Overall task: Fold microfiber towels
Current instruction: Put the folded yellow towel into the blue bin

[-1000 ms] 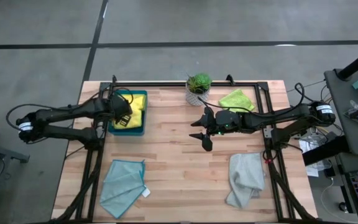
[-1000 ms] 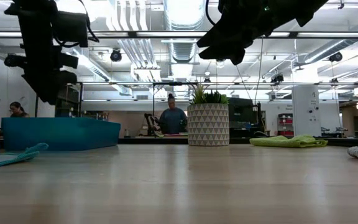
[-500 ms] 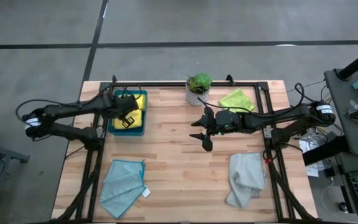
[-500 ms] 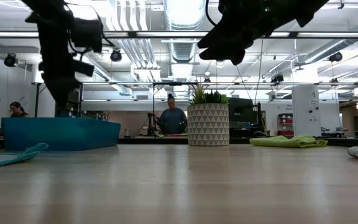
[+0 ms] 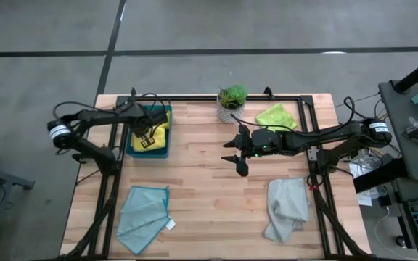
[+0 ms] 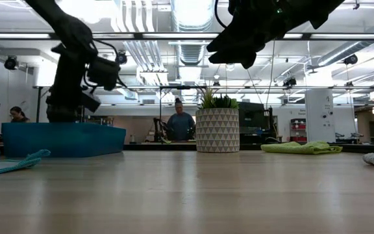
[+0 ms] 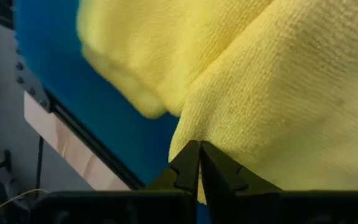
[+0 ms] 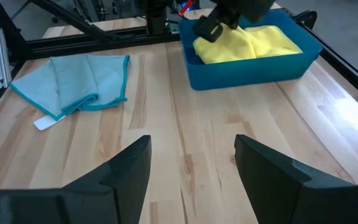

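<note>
A dark teal tray (image 5: 130, 150) at the table's far left holds yellow towels (image 5: 161, 122). My left gripper (image 7: 197, 154) reaches down into the tray, shut, with its tips at the edge of a yellow towel (image 7: 272, 93). In the low view the tray wall (image 6: 63, 140) hides the tips. My right gripper (image 5: 233, 157) hovers open above the table's middle, touching nothing. A light teal towel (image 5: 144, 216) lies flat at the near left. A pale grey towel (image 5: 287, 206) lies rumpled at the near right, and a lime green one (image 5: 276, 116) lies at the far right. My left gripper touches the yellow towel at its lower edge (image 7: 194, 134) with the tips of its shut fingers. It comes steeply from above into the tray. Whether any cloth is caught between the tips I cannot tell. The towel lies in the tray.
A potted plant (image 5: 231, 98) stands at the far middle edge. A black frame rail (image 5: 194, 98) runs along the table's far edge and sides. Bare wood lies between the tray and the grey towel. A person (image 6: 180, 123) sits in the room beyond.
My left gripper has sunk from above the tray down into it. It has rolled about its own axis, and its fingers have shut.
</note>
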